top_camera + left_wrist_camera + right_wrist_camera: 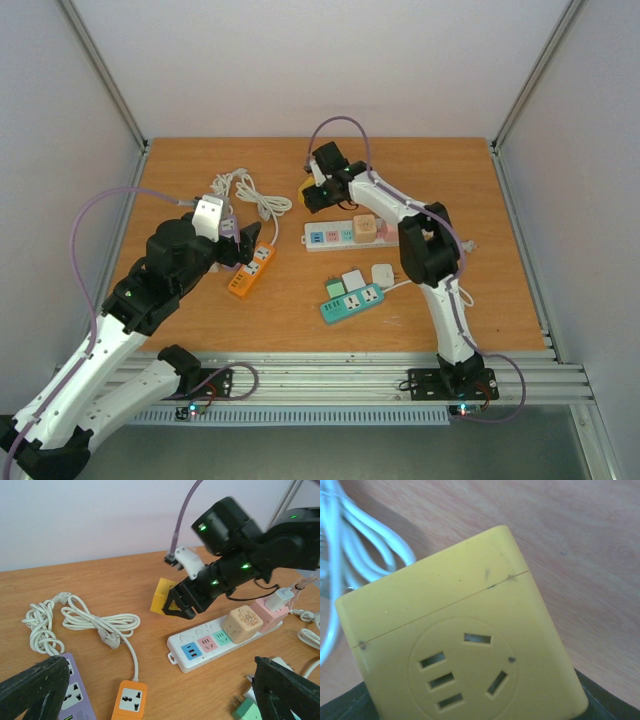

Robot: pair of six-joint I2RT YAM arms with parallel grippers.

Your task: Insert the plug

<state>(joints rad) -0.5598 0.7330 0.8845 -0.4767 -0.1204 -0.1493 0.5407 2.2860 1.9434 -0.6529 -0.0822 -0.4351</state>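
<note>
Far middle of the wooden surface (440, 180): a yellow cube-shaped plastic adapter plug (162, 595), just beyond the left end of a long white plastic power strip (200, 647).
Right pincer (312, 192): clamped on the yellow cube, with its black jaws on two opposite sides.
Cube's facing: the socket face, with five slots, is turned back toward the right wrist camera. The opposite face points away from the pincer and down toward the surface. The prongs are hidden.
Cube's axis: the sides look nearly equal, so no long axis stands out. The body is tilted, with one corner lowest in the left wrist view.
Contact with the surface: cannot tell.
White strip: lies roughly left to right. It carries a peach cube adapter (241, 624) and a pink block adapter (270, 612) toward its right end. The blue, pink and green socket panels at its left end are uncovered.
Left pincer (240, 245): spread wide and holding nothing, above an orange plastic power strip (130, 702) and a purple power strip (77, 700).
Nearby: a coiled white cable (75, 622) left of the cube, and a teal power strip (352, 302) near the right arm.
</note>
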